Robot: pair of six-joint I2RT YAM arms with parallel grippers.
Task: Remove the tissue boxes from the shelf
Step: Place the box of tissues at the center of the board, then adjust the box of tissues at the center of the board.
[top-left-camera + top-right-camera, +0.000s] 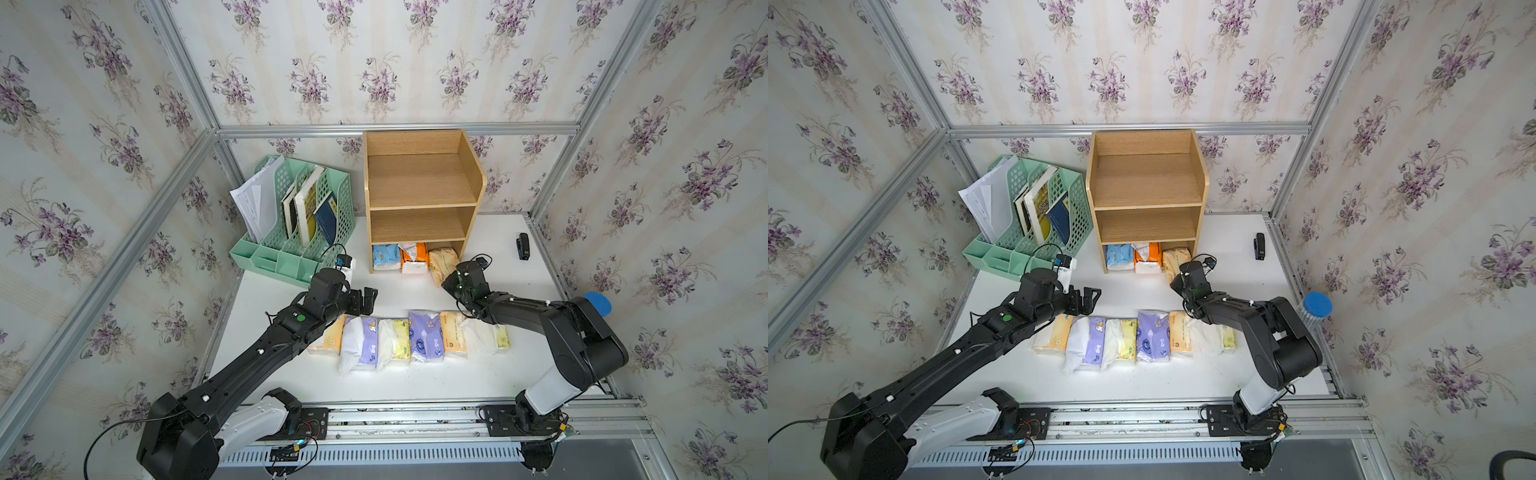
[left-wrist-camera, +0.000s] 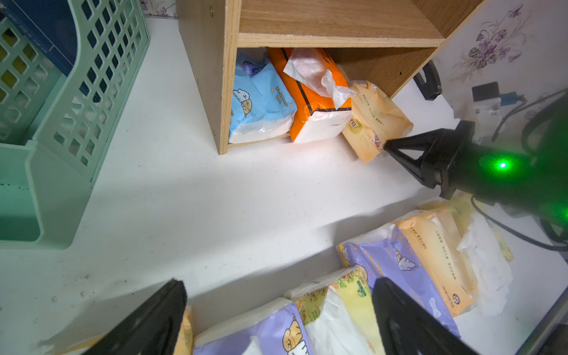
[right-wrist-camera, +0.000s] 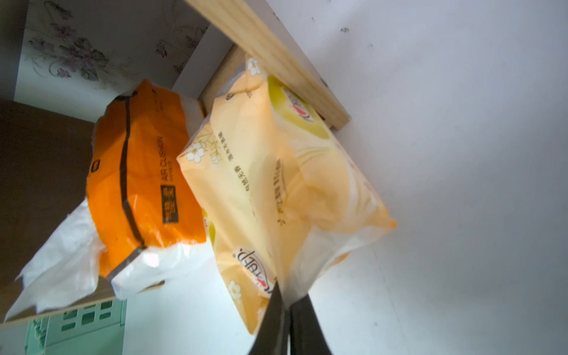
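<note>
Right gripper (image 3: 283,296) is clamped on just the wrapper edge of the yellow tissue pack (image 3: 270,184), so it should pull slow and straight out of the shelf (image 2: 203,76) or it'll slip.

purple floral wallpaper (image 1: 374,62), alu frame rails (image 1: 291,132), white tabletop (image 1: 436,382), even light

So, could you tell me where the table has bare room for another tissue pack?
Bare white tabletop lies between the light-brown wooden shelf and the row of plastic-wrapped tissue packs, in front of that row, and around the black stapler. It is crowded at the mint-green mesh file rack and the shelf's bottom tier.
</note>
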